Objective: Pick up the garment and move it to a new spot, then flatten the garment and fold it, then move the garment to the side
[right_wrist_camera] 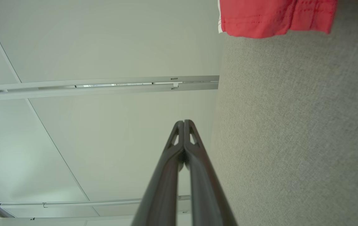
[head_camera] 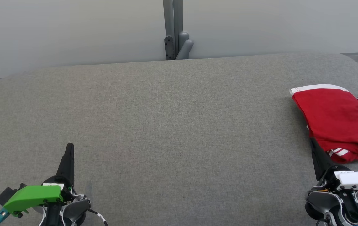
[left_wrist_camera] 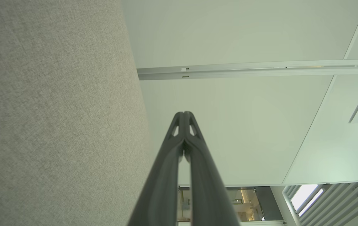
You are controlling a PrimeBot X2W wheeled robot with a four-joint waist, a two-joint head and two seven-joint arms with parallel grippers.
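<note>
A red garment (head_camera: 339,122) with white trim and dark lettering lies folded at the right edge of the grey padded table (head_camera: 166,125); its red hem (right_wrist_camera: 276,17) crosses the top of the right wrist view. My right gripper (head_camera: 312,141) sits at the lower right, shut and empty, its tip just beside the garment's near edge. In the right wrist view the right gripper (right_wrist_camera: 183,121) has its fingertips pressed together. At the lower left, my left gripper (head_camera: 70,146) is shut with nothing in it, far from the garment. The left gripper (left_wrist_camera: 183,113) shows the same closed tips.
A pale wall panel stands behind the table, with a grey post and bracket (head_camera: 176,40) at the middle of the far edge. The table's broad grey surface stretches from the left corner to the garment.
</note>
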